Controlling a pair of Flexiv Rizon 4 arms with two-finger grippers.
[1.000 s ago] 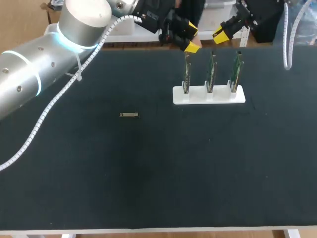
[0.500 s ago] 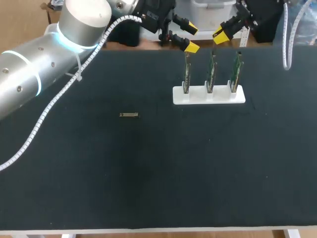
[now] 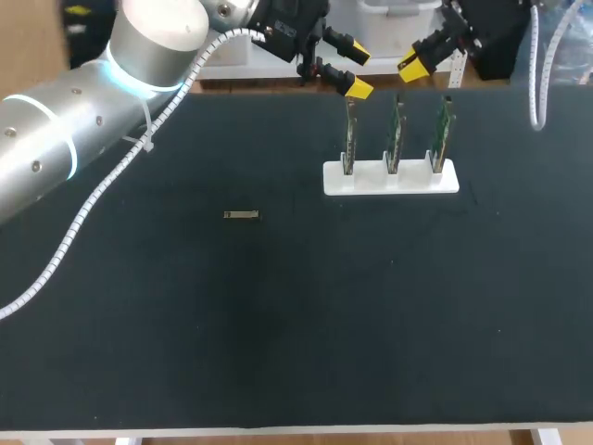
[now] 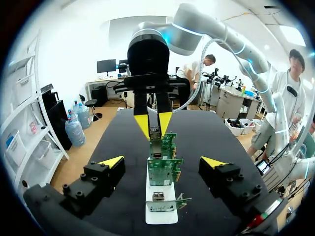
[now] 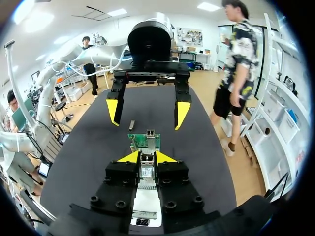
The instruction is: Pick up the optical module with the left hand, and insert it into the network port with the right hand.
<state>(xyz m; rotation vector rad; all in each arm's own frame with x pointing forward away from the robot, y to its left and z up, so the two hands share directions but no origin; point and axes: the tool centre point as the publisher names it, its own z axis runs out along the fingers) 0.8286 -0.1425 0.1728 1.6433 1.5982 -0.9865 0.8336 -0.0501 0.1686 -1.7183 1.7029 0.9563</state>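
Our yellow-tipped left gripper [image 3: 356,69], spread wide and empty, hangs at the far edge by the upright green network cards [image 3: 396,134]. The small metal optical module [image 3: 241,215] lies nearer, leftward. We should straddle its long sides, leaving one end free.

Optical module [image 3: 241,215] flat, apart fr port cards [image 3: 394,139]

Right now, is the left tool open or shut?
Open: the left tool has its yellow tips wide apart, gripping nothing; the optical module lies on the table.
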